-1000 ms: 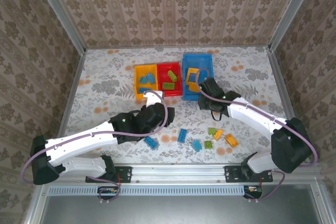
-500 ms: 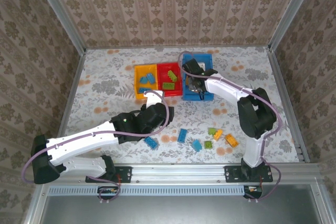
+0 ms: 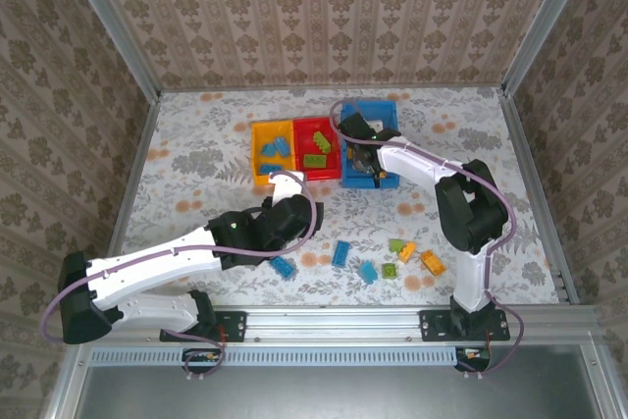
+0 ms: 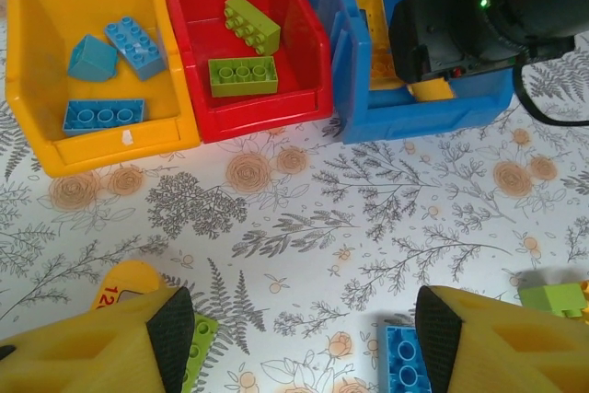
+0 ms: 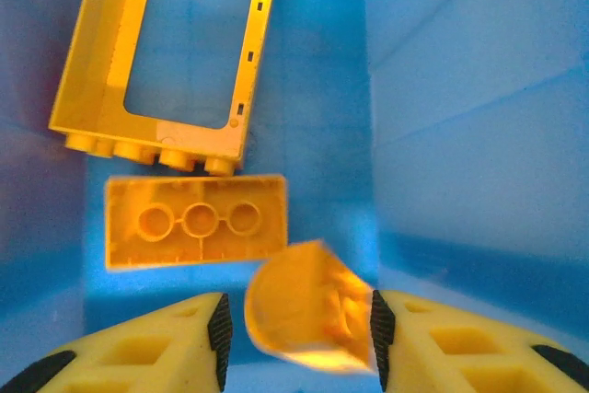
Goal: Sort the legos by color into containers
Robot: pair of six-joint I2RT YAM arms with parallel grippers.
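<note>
The loose legos [image 3: 368, 272] lie on the table [image 3: 196, 144] near the front, a bit to the right. They are blue, green and orange, and they sit close together but not in a pile. Just behind the near edge runs a metal rail [image 3: 334, 319].

The left pincer [image 4: 304, 338] hangs over the table just near the bins. Its two fingers are wide apart and there is nothing between them.

A bit farther away, three bins stand in a row, side by side and touching. The yellow bin [image 4: 55, 16] is on the left, and it has three blue bricks [image 4: 103, 115] in it. The red bin [image 4: 193, 6] is in the middle, and it has two green bricks [image 4: 242, 75] in it. The blue bin [image 4: 433, 115] is on the right and is the biggest. In it are an orange frame [image 5: 101, 62], a flat orange brick [image 5: 195, 221] lying upside down, and a round orange piece [image 5: 308, 306].

The right pincer [image 5: 299, 324] is down inside the blue bin. Its fingers are apart. The round orange piece sits between them, with a small gap on one side.

There is lots of bare table left of the yellow bin, right of the blue bin, and behind the bins. The walls [image 3: 324, 17] close in the left, right and far sides.
</note>
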